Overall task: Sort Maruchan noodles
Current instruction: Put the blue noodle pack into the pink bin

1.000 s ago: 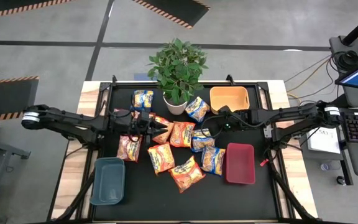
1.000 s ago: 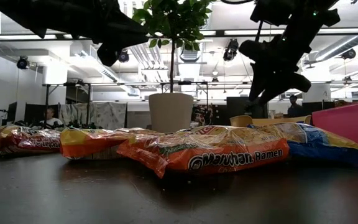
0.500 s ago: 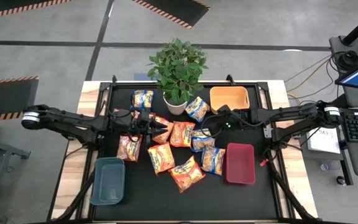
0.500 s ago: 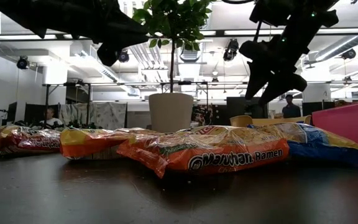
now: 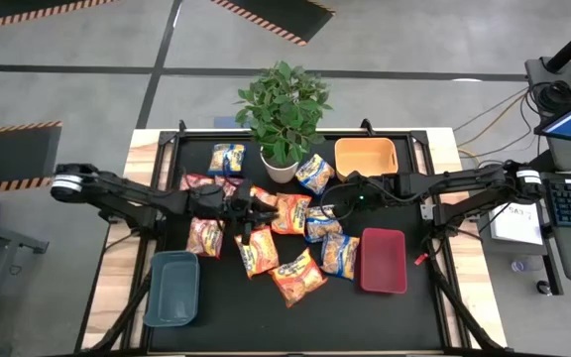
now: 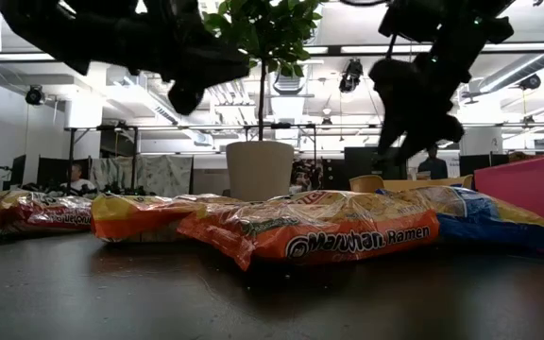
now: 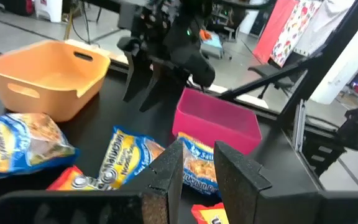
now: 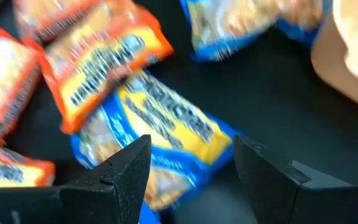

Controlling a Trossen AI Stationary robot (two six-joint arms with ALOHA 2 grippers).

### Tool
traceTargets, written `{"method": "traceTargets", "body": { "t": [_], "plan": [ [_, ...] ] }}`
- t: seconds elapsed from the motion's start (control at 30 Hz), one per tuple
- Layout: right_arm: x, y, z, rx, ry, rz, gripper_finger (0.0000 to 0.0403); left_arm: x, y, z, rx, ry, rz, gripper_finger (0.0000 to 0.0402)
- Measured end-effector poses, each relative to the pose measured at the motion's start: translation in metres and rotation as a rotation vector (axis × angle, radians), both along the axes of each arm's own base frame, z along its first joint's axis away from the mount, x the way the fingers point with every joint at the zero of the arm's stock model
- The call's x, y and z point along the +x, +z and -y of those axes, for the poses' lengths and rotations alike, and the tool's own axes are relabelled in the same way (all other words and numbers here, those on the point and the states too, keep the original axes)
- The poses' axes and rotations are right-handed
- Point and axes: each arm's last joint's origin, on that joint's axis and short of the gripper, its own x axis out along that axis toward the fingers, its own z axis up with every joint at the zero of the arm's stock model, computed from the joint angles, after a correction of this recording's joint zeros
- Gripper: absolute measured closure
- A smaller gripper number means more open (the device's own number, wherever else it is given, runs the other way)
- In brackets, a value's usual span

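Several Maruchan noodle packets lie flat in a loose cluster mid-table: orange ones (image 5: 290,213), blue-and-yellow ones (image 5: 322,226) and red-pink ones (image 5: 204,236). My left gripper (image 5: 266,213) hovers above the orange packets at the cluster's middle; in its wrist view the fingers (image 7: 199,152) stand narrowly open with nothing between them. My right gripper (image 5: 327,206) hangs wide open (image 8: 191,149) over a blue-and-yellow packet (image 8: 160,143), pointing down and clear of it. In the low view both grippers (image 6: 192,80) (image 6: 414,118) are well above the packets (image 6: 319,236).
An orange bin (image 5: 366,156) sits at the far right, a red bin (image 5: 383,260) at the near right and a grey-blue bin (image 5: 173,288) at the near left. A potted plant (image 5: 281,119) stands at the far middle. Bare black tabletop runs along the near edge.
My left arm has reached farther toward the table's right and a little toward the near edge, carrying its gripper across the orange packets. My right gripper has tipped to point more steeply down over the blue-and-yellow packet. No packet has moved.
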Motion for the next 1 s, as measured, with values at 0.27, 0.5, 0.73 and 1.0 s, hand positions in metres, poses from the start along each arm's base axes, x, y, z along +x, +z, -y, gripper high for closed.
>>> {"method": "traceTargets", "body": {
  "t": [0.27, 0.5, 0.73, 1.0],
  "plan": [
    [-0.012, -0.022, -0.002, 0.071, -0.022, -0.079, 0.0186, 0.034, -0.017, 0.005, 0.028, -0.016, -0.077, 0.0327],
    [-0.017, -0.04, -0.002, 0.078, -0.04, -0.036, 0.0186, 0.067, -0.041, 0.006, 0.093, -0.032, -0.154, 0.0327],
    [-0.015, -0.046, 0.002, 0.077, -0.05, 0.045, 0.0186, 0.089, -0.073, 0.008, 0.101, -0.038, -0.242, 0.0327],
    [-0.02, -0.058, 0.002, 0.101, -0.058, 0.077, 0.0186, 0.11, -0.099, 0.009, 0.097, -0.038, -0.299, 0.0327]
  ]
}}
